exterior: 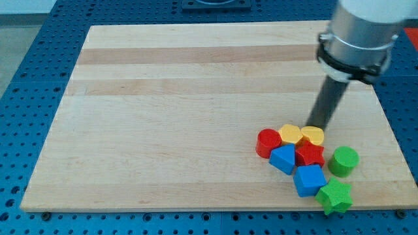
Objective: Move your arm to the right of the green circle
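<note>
1. Blue pegboard (39, 72) framed a pale wooden table (176, 117), whose left and centre lay bare; every block sat crowded in the lower right of the frame.

2. No claw existed on this arm, so nothing could be spread, pressed together or pinching; the arm ended in a dark rod, and my tip (316, 126) stood at the upper edge of the cluster, touching or just beside the yellow block (313, 135).

3. The green circle (343, 160) stood at the right side of the cluster, slightly apart from the red block (309, 155) to its left.

4. The deciding relation: the green circle lay down and to the right of my tip in the frame, and the target spot lay further right again, on the bare strip of table between that circle and the table's right edge.

5. By my judgement, a straight diagonal would have risked brushing the green circle, so swinging right first and then dropping down looked safer.

6. Other blocks present: a red cylinder (268, 142), a second yellow block (290, 134), a blue block (283, 158), a blue cube (308, 179) and a green star (336, 196) below the circle.

7. No brand, label or readable writing showed anywhere.
</note>
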